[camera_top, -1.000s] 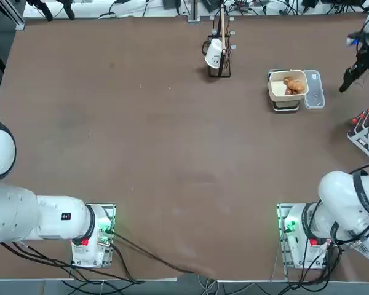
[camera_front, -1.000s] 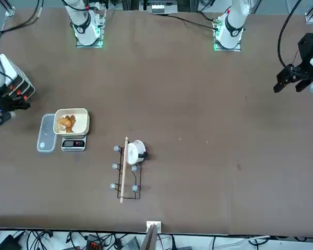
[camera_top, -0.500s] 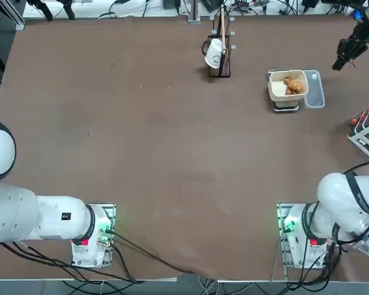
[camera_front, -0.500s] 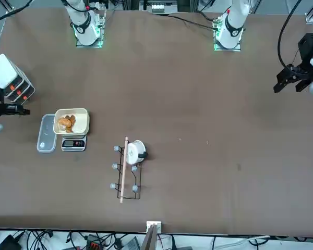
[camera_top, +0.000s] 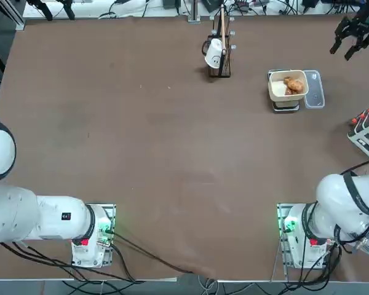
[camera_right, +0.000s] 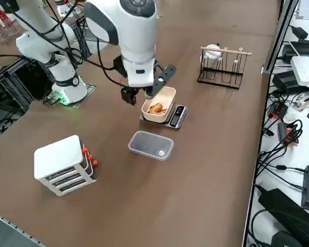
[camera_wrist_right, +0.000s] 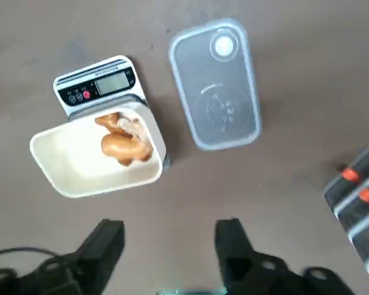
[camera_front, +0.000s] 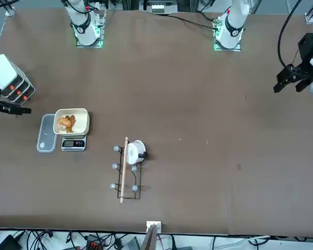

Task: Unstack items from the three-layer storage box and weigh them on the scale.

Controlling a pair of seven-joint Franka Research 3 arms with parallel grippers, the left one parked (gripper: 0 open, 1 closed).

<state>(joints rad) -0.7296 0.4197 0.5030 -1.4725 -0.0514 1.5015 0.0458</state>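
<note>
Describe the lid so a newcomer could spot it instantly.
Find the scale bearing the cream tub with brown food. The lid lies flat on the table right beside it, toward the white storage box. It alone is clear, rectangular and empty.

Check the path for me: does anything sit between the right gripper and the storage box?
Nothing visible does. The right gripper hangs open above bare table, near the cream tub on the scale. The storage box stands apart, beyond the translucent lid, which lies flat.
</note>
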